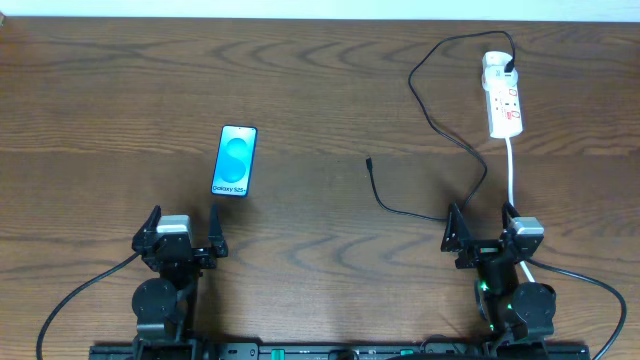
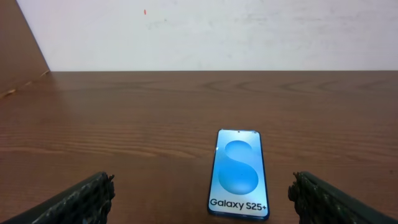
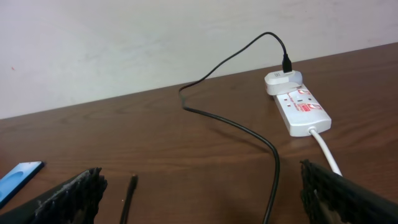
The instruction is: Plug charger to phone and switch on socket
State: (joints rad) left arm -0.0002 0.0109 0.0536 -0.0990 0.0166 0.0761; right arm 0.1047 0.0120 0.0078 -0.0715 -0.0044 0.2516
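Note:
The phone lies flat on the table with its blue screen up, just ahead of my left gripper, which is open and empty; it also shows in the left wrist view. The charger cable runs from its plug in the socket down to a loose connector tip. My right gripper is open and empty, with the cable lying on the table below it and the tip near its left finger. The socket lies far right.
The socket's thick white cord runs down toward the right arm and shows in the right wrist view. A pale wall stands behind the table's far edge.

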